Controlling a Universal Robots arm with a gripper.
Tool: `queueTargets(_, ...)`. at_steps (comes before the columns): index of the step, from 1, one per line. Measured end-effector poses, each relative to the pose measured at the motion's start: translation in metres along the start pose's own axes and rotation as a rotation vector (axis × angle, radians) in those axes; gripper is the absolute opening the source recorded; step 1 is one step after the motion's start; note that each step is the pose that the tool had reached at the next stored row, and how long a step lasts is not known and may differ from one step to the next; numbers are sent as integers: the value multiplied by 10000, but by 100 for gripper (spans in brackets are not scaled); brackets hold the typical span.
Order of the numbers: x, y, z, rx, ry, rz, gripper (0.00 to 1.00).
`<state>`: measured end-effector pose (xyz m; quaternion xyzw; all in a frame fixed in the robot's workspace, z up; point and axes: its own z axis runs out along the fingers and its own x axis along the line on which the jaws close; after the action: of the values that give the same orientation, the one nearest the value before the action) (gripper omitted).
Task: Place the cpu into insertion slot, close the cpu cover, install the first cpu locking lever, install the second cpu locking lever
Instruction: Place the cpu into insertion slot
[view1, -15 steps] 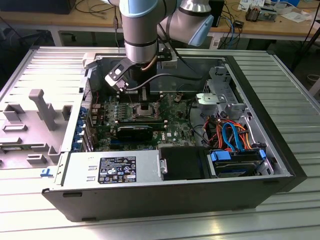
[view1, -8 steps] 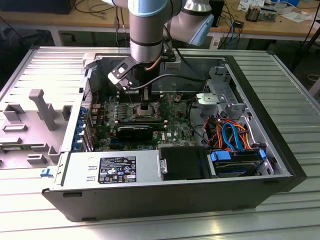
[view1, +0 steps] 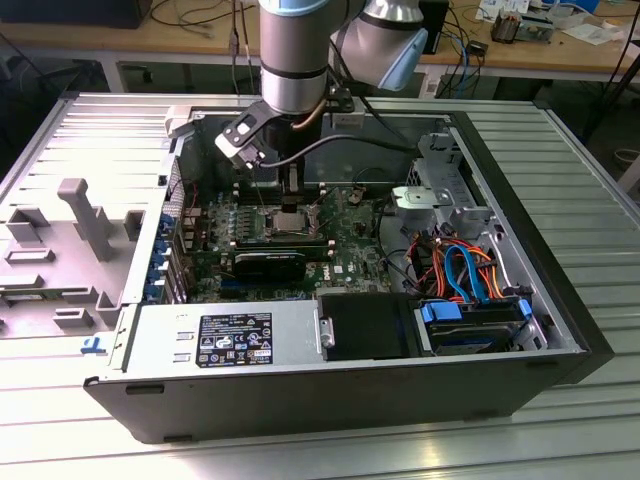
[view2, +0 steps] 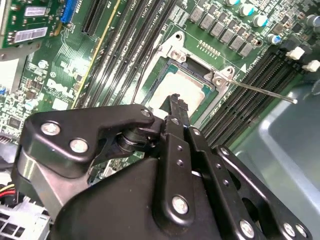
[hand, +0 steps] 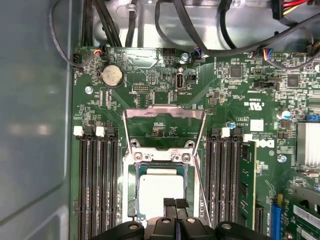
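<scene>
Exterior view: the arm reaches down into an open computer case (view1: 560, 335) that lies on a ribbed metal tabletop (view1: 570, 150), and its end effector (view1: 290, 203) hangs just above the insertion slot (view1: 287, 222) in the middle of the motherboard (view1: 350, 215). In the second wrist view the end effector (view2: 177, 102) has its fingers drawn narrow, tips together, with nothing seen between them. It is poised over the near edge of the cpu (view2: 182, 85), which lies flat inside the slot; whether the tips touch it I cannot tell. A thin locking lever (view2: 260, 91) sticks out sideways from the slot's corner, unlatched. In the first wrist view the cpu (hand: 161, 186) sits square in the insertion slot (hand: 133, 192), so placing appears done. The cpu cover (hand: 164, 112) stands swung open beyond the slot, green board showing through its window, and the lever (hand: 200, 185) runs loose beside the slot. By my reading, closing the cover and fastening both levers are left to do.
</scene>
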<state>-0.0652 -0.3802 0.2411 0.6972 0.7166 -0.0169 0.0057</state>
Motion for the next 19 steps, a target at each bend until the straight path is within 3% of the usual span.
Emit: queueTargets(19, -9, -4, -276, 0, 1, 0, 11)
